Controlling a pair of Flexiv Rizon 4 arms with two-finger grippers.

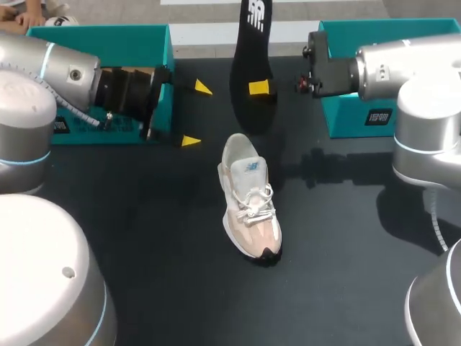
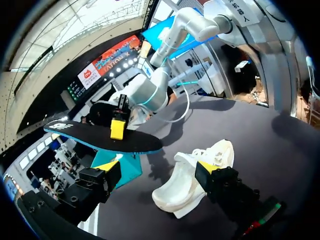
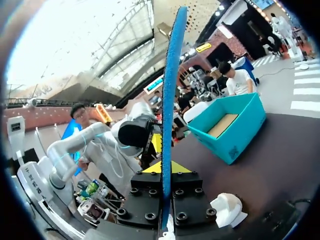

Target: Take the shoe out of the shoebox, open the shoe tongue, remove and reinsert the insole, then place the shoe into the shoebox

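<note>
A white and pink sneaker point(image 1: 248, 204) lies on the black table point(image 1: 144, 216) at the middle, toe toward the front. Its black insole point(image 1: 252, 65) is out of the shoe and held up behind it, with my right gripper point(image 1: 257, 88) shut on its lower part. In the right wrist view the insole point(image 3: 170, 90) stands edge-on between the closed yellow tips of that gripper point(image 3: 165, 167). My left gripper point(image 1: 197, 114) is open and empty, left of the insole and behind the shoe. In the left wrist view the shoe point(image 2: 192, 182) lies between and just ahead of the left gripper point(image 2: 157, 167), with the insole point(image 2: 100, 136) further ahead.
An open teal shoebox point(image 1: 108, 43) stands at the back left, behind my left arm. A second teal box point(image 1: 353, 108) stands at the back right under my right arm. In the right wrist view the open box point(image 3: 235, 130) shows a brown floor.
</note>
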